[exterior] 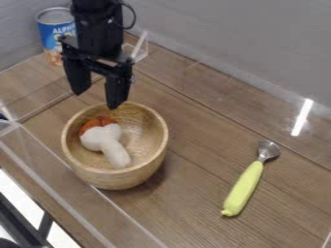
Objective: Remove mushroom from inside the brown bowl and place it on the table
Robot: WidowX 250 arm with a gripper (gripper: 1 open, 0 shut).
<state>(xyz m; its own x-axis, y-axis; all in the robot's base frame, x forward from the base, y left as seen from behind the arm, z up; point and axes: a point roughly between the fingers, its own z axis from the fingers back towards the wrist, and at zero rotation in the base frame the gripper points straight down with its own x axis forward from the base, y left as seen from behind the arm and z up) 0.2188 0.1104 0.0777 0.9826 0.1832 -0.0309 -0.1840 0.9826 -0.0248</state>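
My gripper point(99, 90) spread wide, empty, pointing down over far rim of brown bowl point(146, 160) — mushroom point(105, 140) lies inside bowl, below me and toward camera, stem running toward camera-right, orange cap at far-left end — fingers should straddle stem crosswise

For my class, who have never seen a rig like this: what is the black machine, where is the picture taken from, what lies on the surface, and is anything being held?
The black thing is a robot arm's gripper, pointing down with its two fingers spread open and nothing between them. One camera looks down from the front at a wooden table with clear walls. On it sit a tan wooden bowl holding a toy mushroom, a yellow-green handled spoon to the right, and a can at the back. The gripper hangs above the bowl's far rim.
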